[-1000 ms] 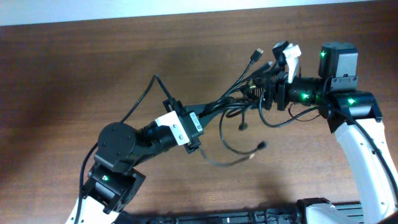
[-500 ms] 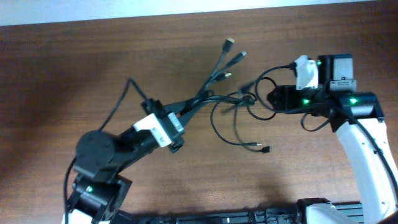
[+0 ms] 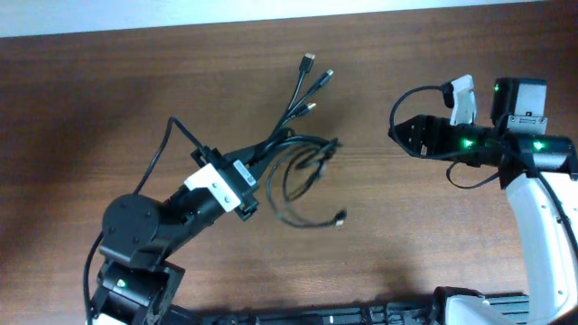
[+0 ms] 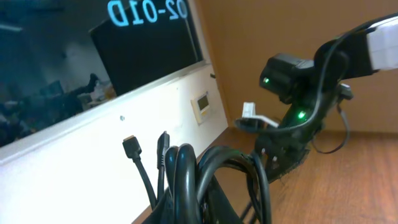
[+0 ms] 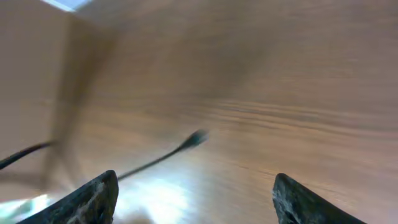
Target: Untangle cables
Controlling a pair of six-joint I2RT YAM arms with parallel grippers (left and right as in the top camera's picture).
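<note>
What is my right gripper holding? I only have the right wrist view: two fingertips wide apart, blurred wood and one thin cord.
Observer: Nothing. From overhead, the right gripper is open and stands apart from the cables, with bare table between them.
Operator: Who has the bundle, then?
Observer: The left gripper is shut on the cables. The left wrist view shows the cords bunched right at its fingers.
Operator: Where are the plug ends?
Observer: Three plug ends fan out from the bundle toward the far edge. One more lies at the end of a loose loop on the near side.
</note>
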